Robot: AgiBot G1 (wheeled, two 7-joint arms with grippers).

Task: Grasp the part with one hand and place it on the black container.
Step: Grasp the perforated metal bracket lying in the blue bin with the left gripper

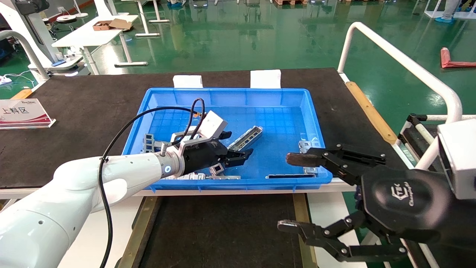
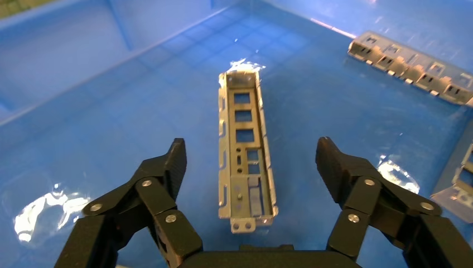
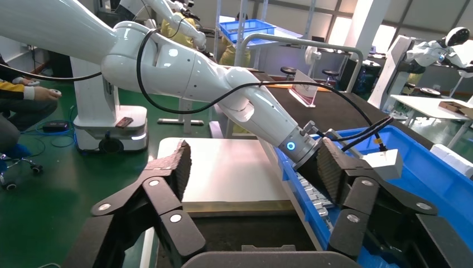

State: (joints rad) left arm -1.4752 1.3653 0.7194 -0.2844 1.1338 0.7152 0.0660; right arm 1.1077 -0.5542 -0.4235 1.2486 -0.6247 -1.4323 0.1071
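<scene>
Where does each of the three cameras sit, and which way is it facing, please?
Head view: from the robot's head, forward and down on the blue bin and black container; both arms show, left gripper in the bin, right gripper open at the bin's near right corner.
Left wrist view: on the left arm, looking down into the bin at the part between its open fingers.
Right wrist view: on the right arm, facing across to the left arm; own fingers frame it.
Shared: head and left wrist views both show the part.
</scene>
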